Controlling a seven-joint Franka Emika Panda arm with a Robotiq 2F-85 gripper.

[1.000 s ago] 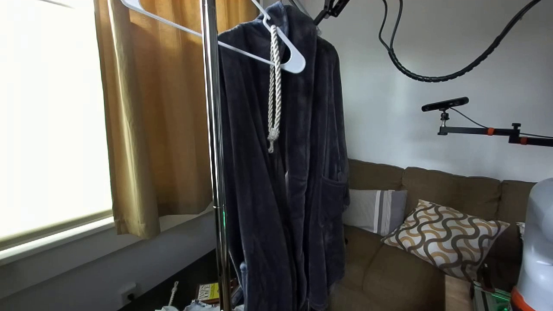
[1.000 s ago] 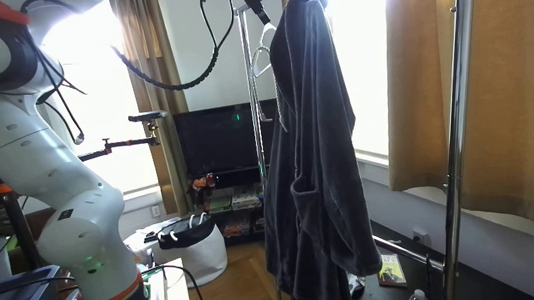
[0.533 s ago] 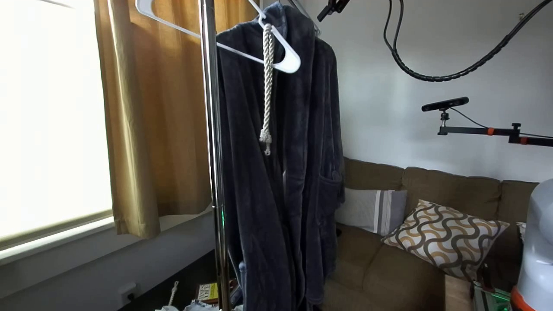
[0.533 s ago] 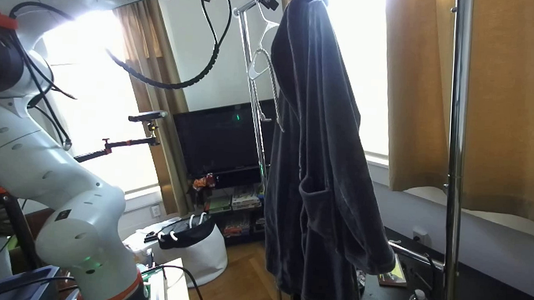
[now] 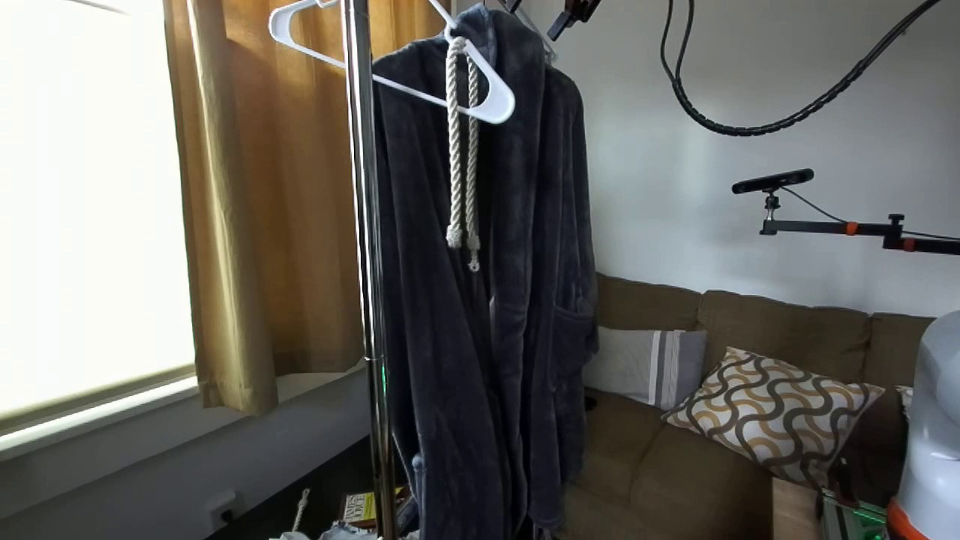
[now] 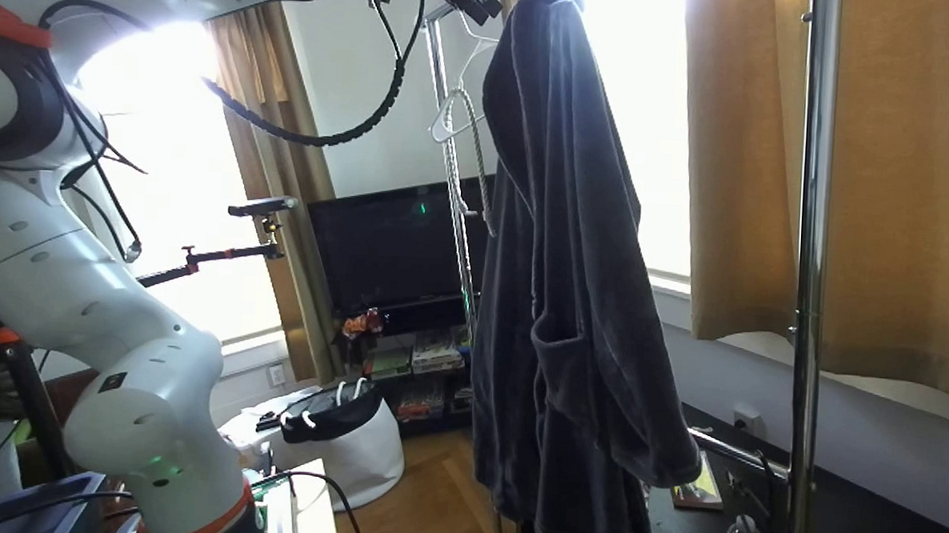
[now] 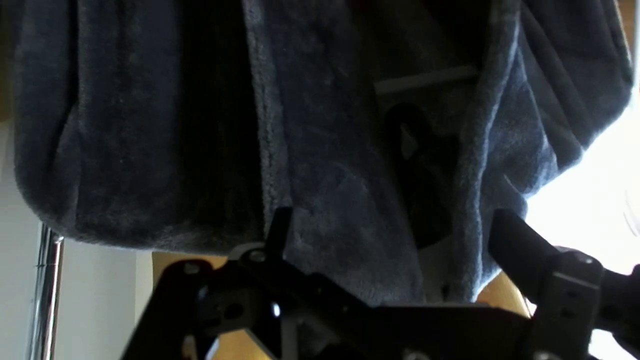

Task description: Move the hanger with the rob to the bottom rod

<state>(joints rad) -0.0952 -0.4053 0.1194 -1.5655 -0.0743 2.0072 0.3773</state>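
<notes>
- Robe (image 7: 340, 165), dark grey and plush, fills most of the wrist view, at twelve o'clock from my fingers (image 7: 520, 245).
- In an exterior view it hangs long and straight at nearly six o'clock from me, with the chrome pole (image 5: 364, 225) standing along its nine o'clock edge.
- In an exterior view its top sits just beside me at three o'clock and the rest falls away toward five; the lower rod (image 6: 731, 448) is well apart from me, also at five.
- A pale bar (image 7: 427, 80) crosses within the robe, just past twelve o'clock from my gap; whether it belongs to the robe's hanger, I cannot tell.
- At eight o'clock from me in an exterior view, a white hanger (image 5: 501, 107) hangs before the robe, rope (image 5: 454, 150) looped over it.
- My fingers stand wide apart, one tip at nine o'clock, the other at three, with the robe's cloth showing beyond the gap.
- Both tips overlap the cloth in the wrist view; whether either one brushes it, I cannot tell.
</notes>
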